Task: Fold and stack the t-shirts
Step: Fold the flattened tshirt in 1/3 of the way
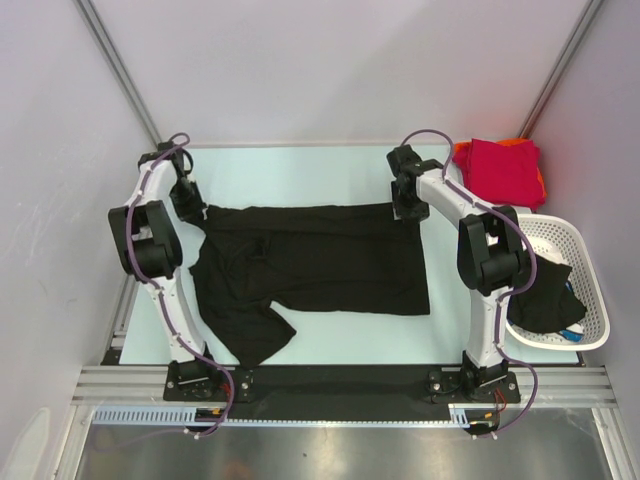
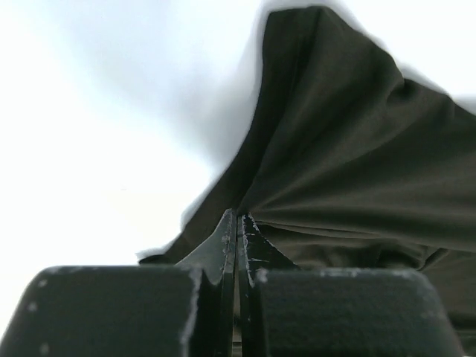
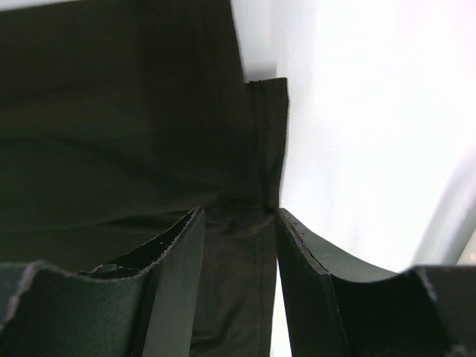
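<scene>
A black t-shirt [image 1: 320, 260] lies spread on the pale table, with one sleeve hanging toward the near left. My left gripper [image 1: 205, 213] is at its far left corner. In the left wrist view this gripper [image 2: 238, 217] is shut, pinching the black cloth [image 2: 357, 149], which rises from the fingertips. My right gripper [image 1: 405, 212] is at the shirt's far right corner. In the right wrist view it [image 3: 236, 210] is open, its jaws astride the hemmed edge of the shirt [image 3: 111, 111]. A folded crimson red t-shirt [image 1: 500, 170] lies on an orange one [image 1: 541, 187] at the far right.
A white lattice basket [image 1: 572, 240] stands at the right edge, beside the right arm, with a crumpled black cloth [image 1: 545, 295] in it. Grey walls close in the table on the left, the right and the far side.
</scene>
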`<action>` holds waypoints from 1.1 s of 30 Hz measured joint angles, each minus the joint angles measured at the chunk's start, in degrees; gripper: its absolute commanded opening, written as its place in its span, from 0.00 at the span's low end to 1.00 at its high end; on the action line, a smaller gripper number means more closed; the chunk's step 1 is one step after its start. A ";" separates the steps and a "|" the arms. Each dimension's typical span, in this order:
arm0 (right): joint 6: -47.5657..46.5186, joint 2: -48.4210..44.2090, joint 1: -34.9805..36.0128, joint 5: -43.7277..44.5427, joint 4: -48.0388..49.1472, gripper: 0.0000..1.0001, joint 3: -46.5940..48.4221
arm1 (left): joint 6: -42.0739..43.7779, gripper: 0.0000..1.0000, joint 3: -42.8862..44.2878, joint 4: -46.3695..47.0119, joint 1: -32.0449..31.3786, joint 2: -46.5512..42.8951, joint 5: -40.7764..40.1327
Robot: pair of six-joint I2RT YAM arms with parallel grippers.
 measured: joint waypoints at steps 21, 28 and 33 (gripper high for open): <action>0.11 1.36 0.20 -0.35 -0.37 0.47 1.86 | 3.15 0.63 -14.43 5.70 -1.53 -18.69 11.04; 0.04 2.45 0.81 -0.70 -0.39 0.47 3.10 | 4.02 0.63 -24.13 4.94 -7.93 -18.47 10.84; -0.15 2.56 0.98 -0.70 -0.72 0.47 3.10 | 4.22 0.61 -25.18 4.59 -10.36 -16.57 10.03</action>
